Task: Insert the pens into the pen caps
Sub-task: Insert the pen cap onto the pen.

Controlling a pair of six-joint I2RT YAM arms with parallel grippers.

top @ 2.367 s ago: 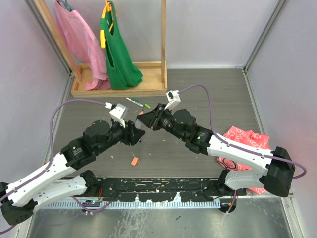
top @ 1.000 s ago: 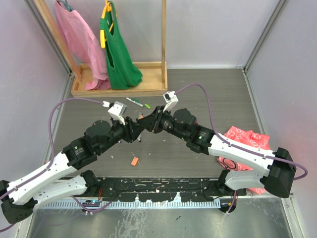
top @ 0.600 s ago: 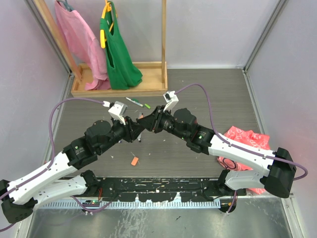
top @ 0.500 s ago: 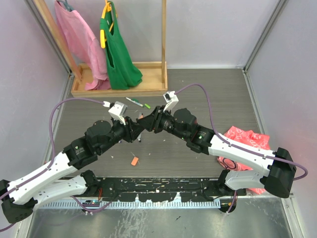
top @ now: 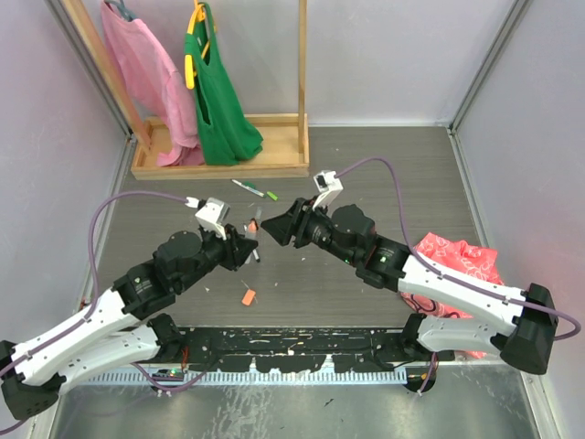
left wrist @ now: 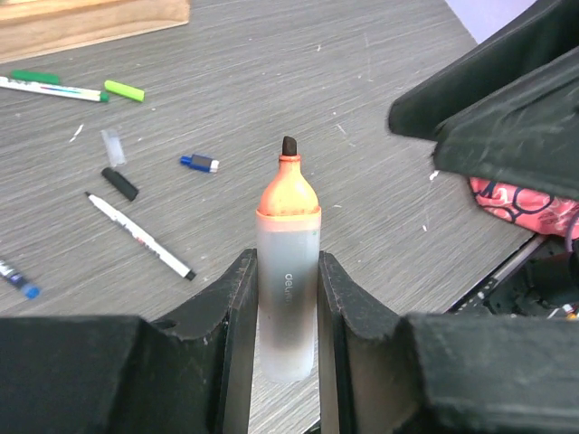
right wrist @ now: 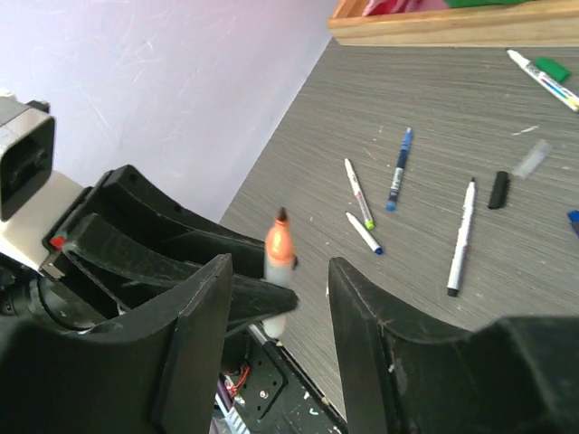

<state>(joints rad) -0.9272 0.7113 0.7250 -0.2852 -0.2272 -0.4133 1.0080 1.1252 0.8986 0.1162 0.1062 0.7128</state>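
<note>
My left gripper (left wrist: 287, 271) is shut on an uncapped orange-tipped marker (left wrist: 288, 217) with a grey barrel, tip pointing up and away. It holds the marker above the table in the top view (top: 252, 226). My right gripper (top: 274, 229) is open and empty, facing the marker's tip from a short way off. In the right wrist view the marker (right wrist: 279, 246) shows between the fingers (right wrist: 201, 307) but beyond them. An orange cap (top: 247, 296) lies on the table below. Several thin pens (right wrist: 461, 237) and a black cap (left wrist: 119, 183), a blue cap (left wrist: 199, 163) and a light green cap (left wrist: 124, 90) lie on the table.
A wooden rack (top: 219, 165) with pink and green cloths stands at the back left. A red bag (top: 457, 261) lies at the right. A green-ended pen (top: 247, 188) lies near the rack. Grey walls close in both sides.
The two grippers were tip to tip half a second ago. Now the right gripper has drawn back to the right and the left one has pulled slightly back, still holding the marker.
</note>
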